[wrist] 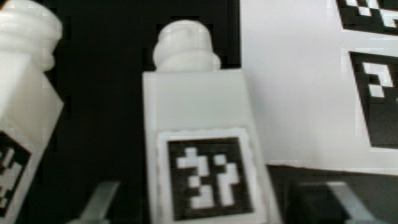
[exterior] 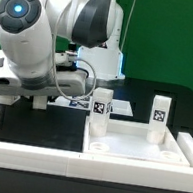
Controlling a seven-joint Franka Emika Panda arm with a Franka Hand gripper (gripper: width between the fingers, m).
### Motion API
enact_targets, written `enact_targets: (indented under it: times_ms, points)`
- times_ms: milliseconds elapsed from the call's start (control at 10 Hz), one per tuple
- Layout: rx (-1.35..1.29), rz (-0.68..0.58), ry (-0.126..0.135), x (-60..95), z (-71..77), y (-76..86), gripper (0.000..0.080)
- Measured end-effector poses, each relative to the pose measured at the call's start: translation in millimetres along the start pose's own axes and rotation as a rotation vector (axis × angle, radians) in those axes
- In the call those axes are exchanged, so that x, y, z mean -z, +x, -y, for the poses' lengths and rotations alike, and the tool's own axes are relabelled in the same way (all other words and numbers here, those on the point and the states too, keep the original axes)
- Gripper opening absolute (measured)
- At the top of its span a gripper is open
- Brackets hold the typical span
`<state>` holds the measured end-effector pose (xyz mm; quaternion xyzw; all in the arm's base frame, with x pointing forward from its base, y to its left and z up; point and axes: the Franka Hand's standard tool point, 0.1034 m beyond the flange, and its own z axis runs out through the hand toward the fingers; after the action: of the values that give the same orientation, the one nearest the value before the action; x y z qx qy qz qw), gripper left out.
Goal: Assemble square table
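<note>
The white square slab (exterior: pixel 137 150) with a raised rim lies at the front on the exterior view's right. Two white tagged legs stand upright at its far corners, one (exterior: pixel 100 109) on the left and one (exterior: pixel 160 112) on the right. In the wrist view a third leg (wrist: pixel 196 110) lies on the black table, its marker tag (wrist: pixel 210 172) facing the camera. My gripper (wrist: pixel 217 205) is open, with a finger on each side of this leg and a gap to both. A fourth leg (wrist: pixel 25 95) lies beside it. In the exterior view my hand (exterior: pixel 29 94) is low at the left, mostly hidden by the arm.
The marker board (wrist: pixel 329 90) lies just beyond the gripped-at leg and also shows in the exterior view (exterior: pixel 78 104) behind the arm. The long low white barrier wall (exterior: pixel 25 154) runs along the front and up the left side.
</note>
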<state>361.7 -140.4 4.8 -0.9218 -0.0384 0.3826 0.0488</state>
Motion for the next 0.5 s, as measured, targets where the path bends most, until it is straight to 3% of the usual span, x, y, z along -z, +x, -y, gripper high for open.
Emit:
enact_targets:
  times_ms: [100, 500]
  points:
    - [0.003, 0.0, -0.002, 0.2, 1.3, 0.5, 0.0291]
    - [0.008, 0.004, -0.002, 0.9, 4.9, 1.6, 0.0291]
